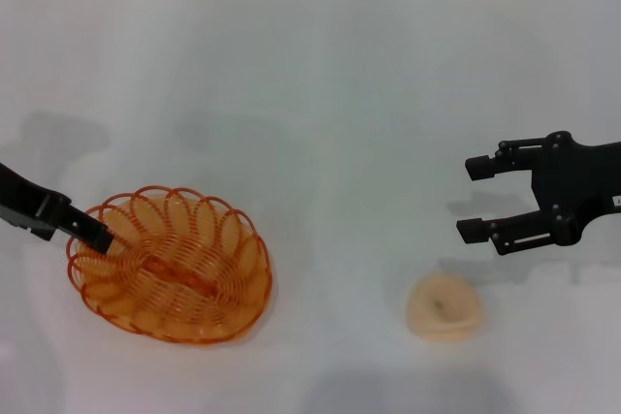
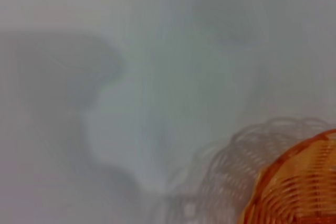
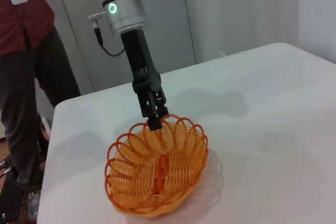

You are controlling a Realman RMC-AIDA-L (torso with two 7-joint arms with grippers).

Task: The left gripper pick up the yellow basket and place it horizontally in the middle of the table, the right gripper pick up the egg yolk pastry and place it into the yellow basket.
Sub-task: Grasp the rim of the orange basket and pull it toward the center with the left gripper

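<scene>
- The yellow basket (image 3: 156, 172) is sitting on the white table (image 3: 273, 129), near the table's edge, with its open side facing up.
- The left gripper (image 3: 155, 114) is coming down from above and its fingertips are touching the looped rim of the basket, on the far side.
- A green light (image 3: 112, 8) is glowing on the silver-white arm (image 3: 122, 3) above this gripper.
- A person (image 3: 23, 72) in a red shirt and dark trousers is standing beside the table, behind the arm.
</scene>
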